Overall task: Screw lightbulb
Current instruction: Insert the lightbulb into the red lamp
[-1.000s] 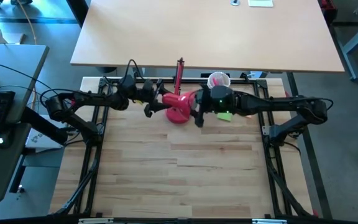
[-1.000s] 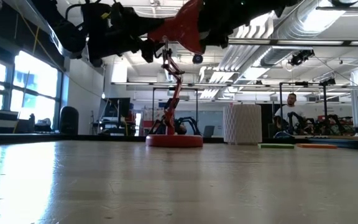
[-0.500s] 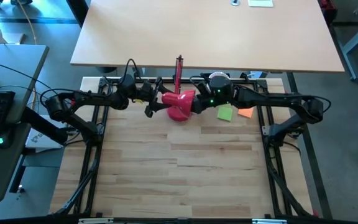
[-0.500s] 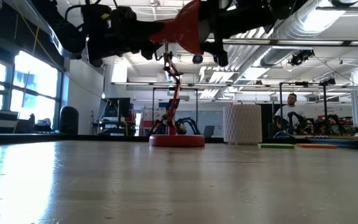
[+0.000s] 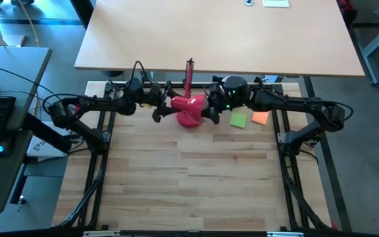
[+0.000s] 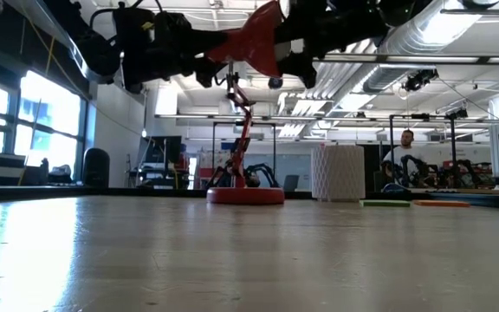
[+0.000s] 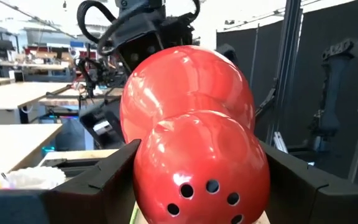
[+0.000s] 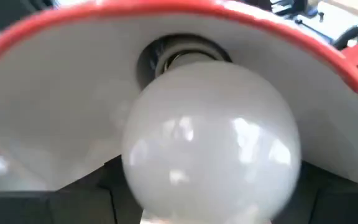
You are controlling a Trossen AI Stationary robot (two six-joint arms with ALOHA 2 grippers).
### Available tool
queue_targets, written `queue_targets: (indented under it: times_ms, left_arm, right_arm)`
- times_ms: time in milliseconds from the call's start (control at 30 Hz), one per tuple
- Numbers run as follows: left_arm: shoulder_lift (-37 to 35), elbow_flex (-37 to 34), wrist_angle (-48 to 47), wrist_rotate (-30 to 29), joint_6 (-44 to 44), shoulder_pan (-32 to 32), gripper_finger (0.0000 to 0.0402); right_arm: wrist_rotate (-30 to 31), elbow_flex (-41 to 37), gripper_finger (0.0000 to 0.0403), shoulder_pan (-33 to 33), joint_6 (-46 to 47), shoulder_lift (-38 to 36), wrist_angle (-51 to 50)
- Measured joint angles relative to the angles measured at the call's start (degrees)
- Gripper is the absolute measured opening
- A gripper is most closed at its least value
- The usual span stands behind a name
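Only right wrist view shows lightbulb (image 8: 211, 137) in right pincer (image 8: 211, 186); left pincer (image 7: 197, 180) clasps lampshade (image 7: 194, 143).

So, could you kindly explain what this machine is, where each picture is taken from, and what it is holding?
These are two dark robot arms at a wooden table. One picture looks down from above, one looks level across the tabletop, and one comes from each wrist. The left gripper clasps the red lamp shade from behind. The right gripper holds the white lightbulb at the socket inside the shade. Also on the table are a white perforated cup and green and orange notes.
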Motion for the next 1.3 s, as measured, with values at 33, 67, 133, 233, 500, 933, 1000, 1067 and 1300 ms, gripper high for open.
queue_targets:
  times_ms: [33,67,133,233,500,933,1000,1067,1300]
  left_arm:
    - [0.00,0.00,0.00,0.39,-0.51,0.28,0.0257]
    - [0.00,-0.01,0.06,0.94,-1.26,0.61,0.0257]
    - [-0.04,-0.07,0.17,1.65,-2.36,1.15,0.0257]
    - [-0.04,-0.07,0.15,1.64,-3.64,1.81,0.0257]
    - [-0.04,-0.09,-0.11,0.38,-5.92,3.26,0.0257]
    - [-0.04,-0.13,-0.01,0.72,-7.92,4.11,0.0257]
    - [-0.04,-0.11,-0.27,0.71,-7.90,4.10,0.0257]
    - [-0.07,-0.11,-0.33,0.77,-7.97,4.09,0.0257]
    - [-0.07,-0.11,-0.53,0.71,-9.33,4.11,0.0257]
  right_arm:
    - [-0.04,0.00,0.0253,-0.03,-2.69,-0.11,-0.73]
    - [0.00,0.00,0.0253,-0.03,-5.33,-0.21,-1.43]
    - [0.61,0.00,0.0253,-0.01,-10.58,-0.32,-2.66]
    - [1.16,0.00,0.0253,-0.01,-18.57,-0.29,-3.97]
    - [9.49,0.07,0.0253,0.16,-35.35,-0.99,-9.43]
    - [23.55,-11.67,0.0252,7.07,-49.86,-16.65,-6.57]
    - [28.64,-20.52,0.0252,8.42,-49.66,-20.83,2.97]
    - [30.81,-28.56,0.0252,9.86,-50.33,-23.84,13.69]
    - [21.59,-38.10,0.0252,11.92,-57.04,-25.31,37.53]
